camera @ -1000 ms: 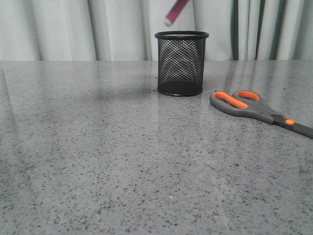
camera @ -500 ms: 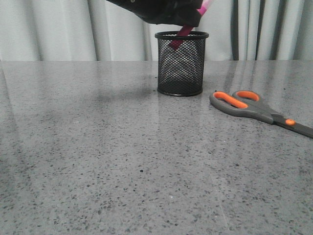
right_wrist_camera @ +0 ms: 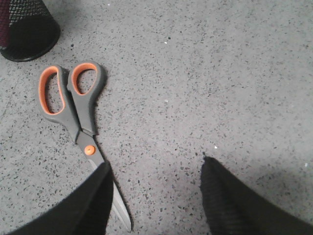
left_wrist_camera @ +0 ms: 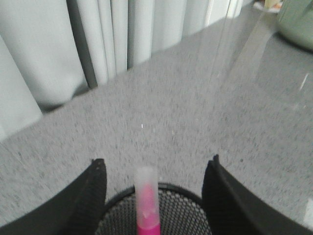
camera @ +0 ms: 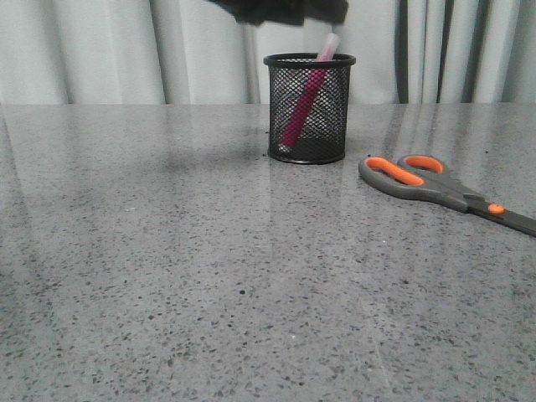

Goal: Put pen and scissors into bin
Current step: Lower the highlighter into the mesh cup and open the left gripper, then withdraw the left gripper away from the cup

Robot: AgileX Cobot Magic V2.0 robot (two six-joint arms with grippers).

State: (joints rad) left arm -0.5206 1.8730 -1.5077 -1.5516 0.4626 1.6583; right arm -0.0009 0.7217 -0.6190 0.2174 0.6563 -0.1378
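Leaning in bin [camera: 309, 109]: pen [camera: 305, 99]. Hovering, fingers spread, apparently empty: left gripper [left_wrist_camera: 155, 186]. Lying at bin's 4 o'clock: scissors [camera: 435, 189].

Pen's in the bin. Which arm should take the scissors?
Right. Its open gripper hangs just beside the scissors on the table. The left gripper is open above the bin, over the pen.

Desk [camera: 209, 276]: grey speckled stone-look surface, glossy, with faint reflections; fills the lower part of the front view.
Curtain [camera: 100, 50]: pale grey-white, hanging in vertical folds behind the desk's far edge; darker gaps between folds at the right.
Green object [left_wrist_camera: 298, 24]: pale green, rounded, at the frame edge in the left wrist view; identity cannot be told.
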